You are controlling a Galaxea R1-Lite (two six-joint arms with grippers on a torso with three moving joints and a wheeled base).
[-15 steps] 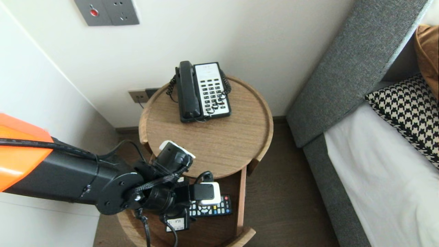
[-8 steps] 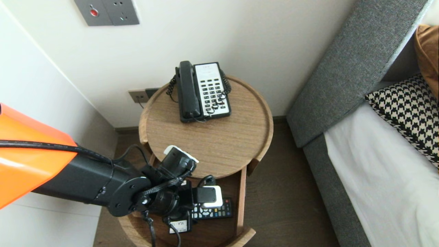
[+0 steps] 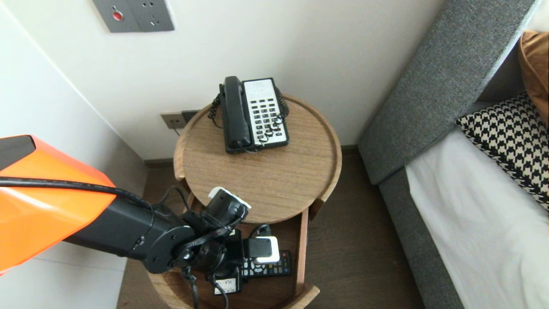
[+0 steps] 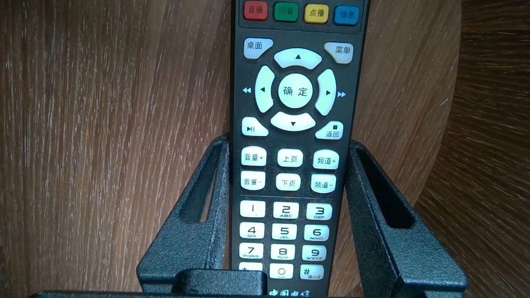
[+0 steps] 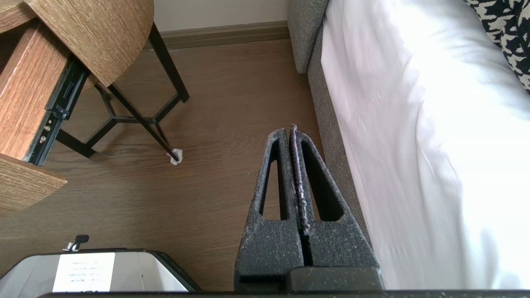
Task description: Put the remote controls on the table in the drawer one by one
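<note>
A robot's left gripper [image 3: 259, 264] is reaching down into the open drawer [image 3: 302, 240] of a round wooden counter [image 3: 279, 184] beside a bed. Its black-and-orange arm is coming in from the left of the room. The jaws are closing narrowly on a black remote control [image 4: 290, 91], one finger [image 4: 198, 207] pressing against each long side around the volume and channel keys. The number pad is sitting between the fingers. The arrow ring and four coloured buttons are pointing away from the wrist.

From above, the remote control [image 3: 274, 269] is lying crosswise over the drawer's wooden floor, its end near the drawer's right wall. Whether it is resting on that floor or hanging just above it, I cannot tell.

On the counter top, a black-and-white telephone [image 3: 253, 113] is sitting near the wall, well apart from the drawer.

The right gripper [image 5: 290, 132] is hanging low beside the bed [image 5: 414, 124], jaws pressed fully together with nothing between them, over the brown floor [image 5: 207, 103].
</note>
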